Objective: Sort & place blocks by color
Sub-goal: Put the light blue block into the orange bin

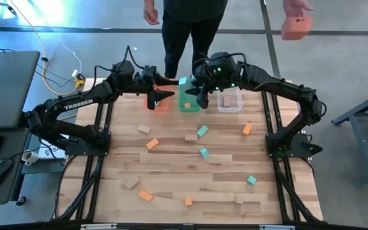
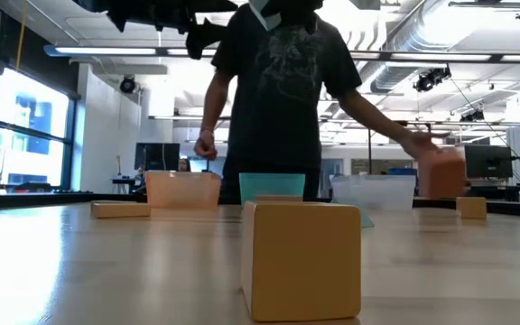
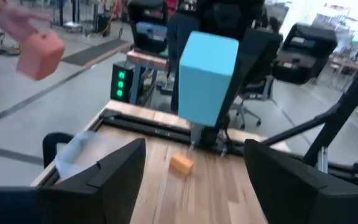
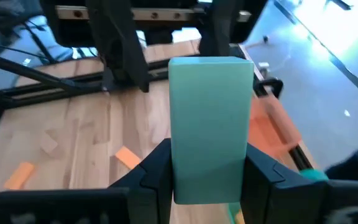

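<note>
Overhead, right gripper (image 4: 207,177) clamped on a teal-green block (image 4: 210,124) above the green tray (image 1: 187,102), left gripper (image 3: 194,180) spread apart over the orange tray (image 1: 161,106), other blocks (image 1: 202,130) scattered across the desk (image 1: 171,172).

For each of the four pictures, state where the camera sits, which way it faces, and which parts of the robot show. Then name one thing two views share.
High: above the table, facing straight down; both arms show.
Low: at tabletop height, facing across past an orange block to a person; arm parts overhead.
Left wrist: on the left arm, facing forward between its open fingers.
Right wrist: on the right arm; the right hand grips a teal block.
Shared: that teal block shows in both wrist views.
</note>
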Motion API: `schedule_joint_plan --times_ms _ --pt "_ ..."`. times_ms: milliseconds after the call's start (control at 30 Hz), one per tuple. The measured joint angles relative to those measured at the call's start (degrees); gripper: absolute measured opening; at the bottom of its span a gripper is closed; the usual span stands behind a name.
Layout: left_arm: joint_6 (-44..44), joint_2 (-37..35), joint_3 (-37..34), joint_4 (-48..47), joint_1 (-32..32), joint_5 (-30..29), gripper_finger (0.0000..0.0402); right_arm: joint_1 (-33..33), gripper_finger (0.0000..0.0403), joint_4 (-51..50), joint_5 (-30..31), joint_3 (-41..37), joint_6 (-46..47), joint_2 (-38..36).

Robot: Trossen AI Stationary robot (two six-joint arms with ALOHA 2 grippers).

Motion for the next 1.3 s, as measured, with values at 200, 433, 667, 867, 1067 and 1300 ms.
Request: schedule_joint_plan --times_ms 200,433,667,867,1067,1300 --pt "-0.20 0.00 0.00 4.19 -0.28 -0.22 0.0263 -1.30 0.0107 1.89 -2.60 0.00 -1.27 0.00" --pt "-1.58 0.00 0.00 5.97 -0.31 -0.22 0.0263 -1.49 0.0107 6.81 -4.37 0.00 -1.50 0.00" --pt "-3.04 0.00 0.00 6.03 -0.31 -0.13 0.0264 -1.08 0.0107 10.01 -6.09 0.00 -1.32 2.08" --pt "-3.04 0.00 0.00 6.24 -0.39 -0.15 0.0262 -1.08 0.0107 10.74 -7.23 0.00 -0.44 4.20" --pt "-3.03 0.00 0.00 7.27 -0.40 -0.19 0.0264 -1.06 0.0107 12.09 -9.33 0.00 1.43 6.07" --pt "-1.83 0.00 0.00 7.77 -0.11 -0.22 0.0220 -1.06 0.0107 13.53 -9.04 0.00 3.15 6.12"
